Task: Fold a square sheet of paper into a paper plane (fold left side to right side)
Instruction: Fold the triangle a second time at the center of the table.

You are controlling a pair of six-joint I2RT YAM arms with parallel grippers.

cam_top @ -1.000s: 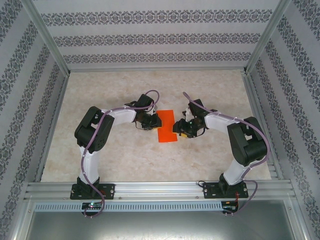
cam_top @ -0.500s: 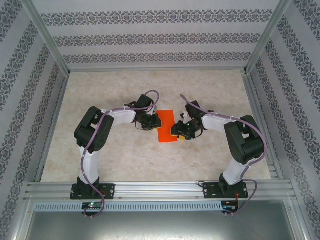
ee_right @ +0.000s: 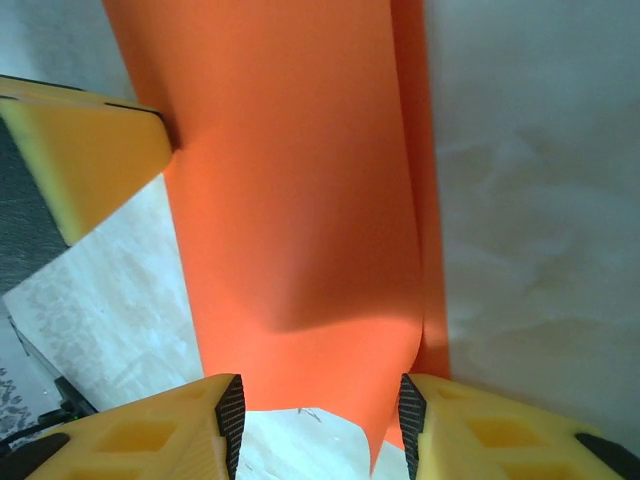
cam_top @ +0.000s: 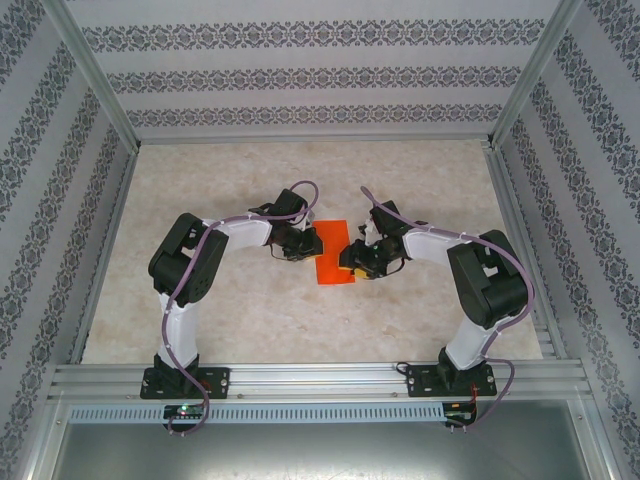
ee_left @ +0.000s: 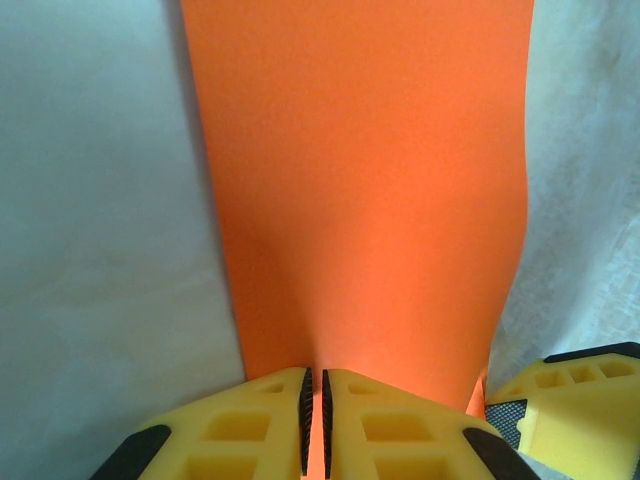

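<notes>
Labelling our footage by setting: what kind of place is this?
Probably a lab robot cell: a pale marble-look tabletop boxed in by an aluminium frame and patterned wallpaper panels, with two black-and-white robot arms bolted at its near edge, handling a bright orange paper sheet.

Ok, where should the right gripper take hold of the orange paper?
Grip the orange paper at its right edge, coming from the right, opposite the left gripper's pinch. That edge bows up off the table and sits between the right gripper's open fingers, so closing there should likely catch it.
</notes>
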